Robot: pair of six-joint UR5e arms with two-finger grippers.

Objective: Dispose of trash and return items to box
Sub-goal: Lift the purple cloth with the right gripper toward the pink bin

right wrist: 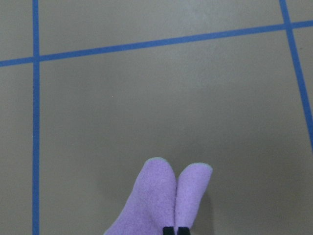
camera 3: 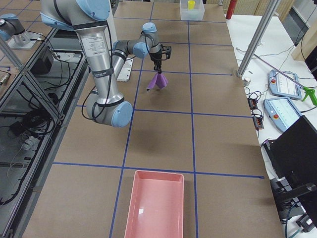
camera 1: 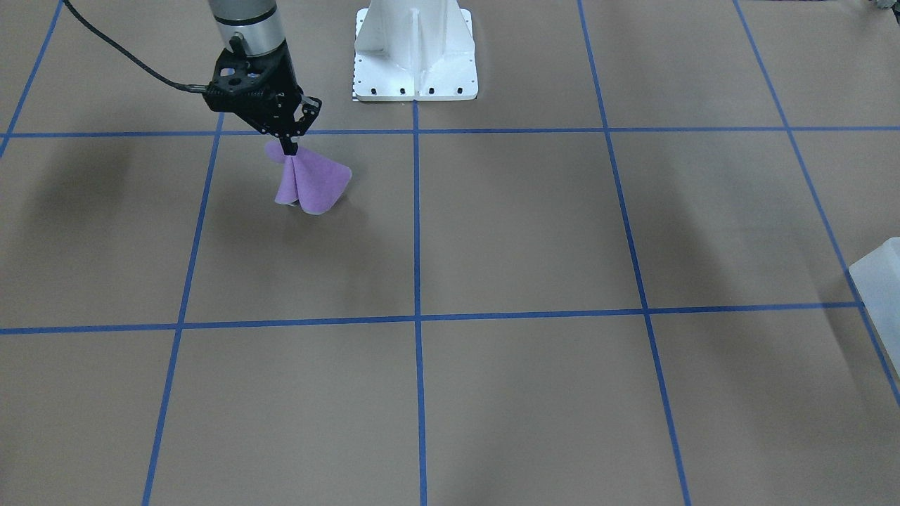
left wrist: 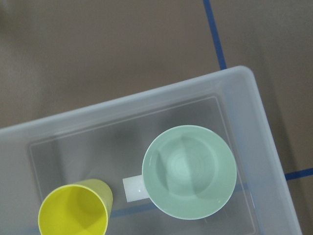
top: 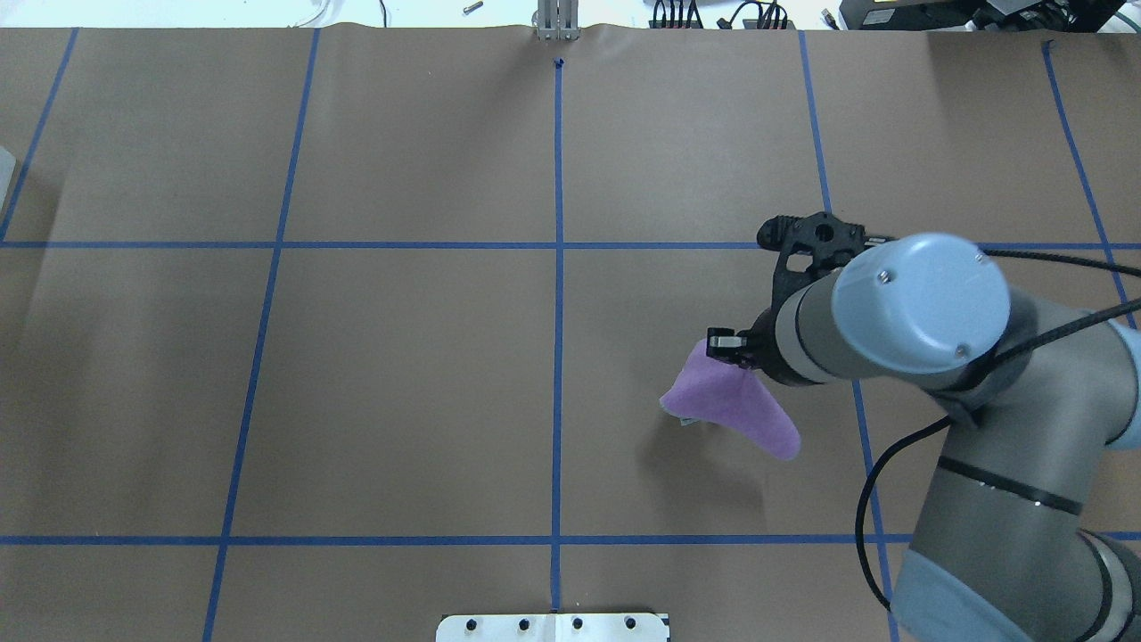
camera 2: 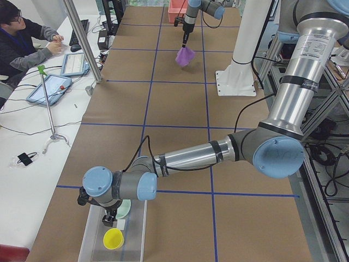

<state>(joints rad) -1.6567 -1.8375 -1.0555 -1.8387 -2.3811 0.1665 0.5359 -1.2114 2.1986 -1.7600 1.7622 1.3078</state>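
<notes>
My right gripper (camera 1: 289, 145) is shut on the top of a purple cloth (camera 1: 310, 184) and holds it so it hangs in folds just above the table. The cloth also shows in the overhead view (top: 733, 408), the right side view (camera 3: 157, 82) and the right wrist view (right wrist: 159, 196), where the closed fingertips (right wrist: 168, 230) pinch it. My left gripper (camera 2: 109, 219) hovers over a clear plastic box (camera 2: 90, 243); it is open. The box (left wrist: 146, 95) holds a pale green mug (left wrist: 190, 171) and a yellow cup (left wrist: 73, 214).
A pink tray (camera 3: 156, 203) sits at the table end on my right. The white bracket stands at the table's middle edge. An operator (camera 2: 22, 38) sits at a side desk with tablets. Blue tape lines grid the brown table.
</notes>
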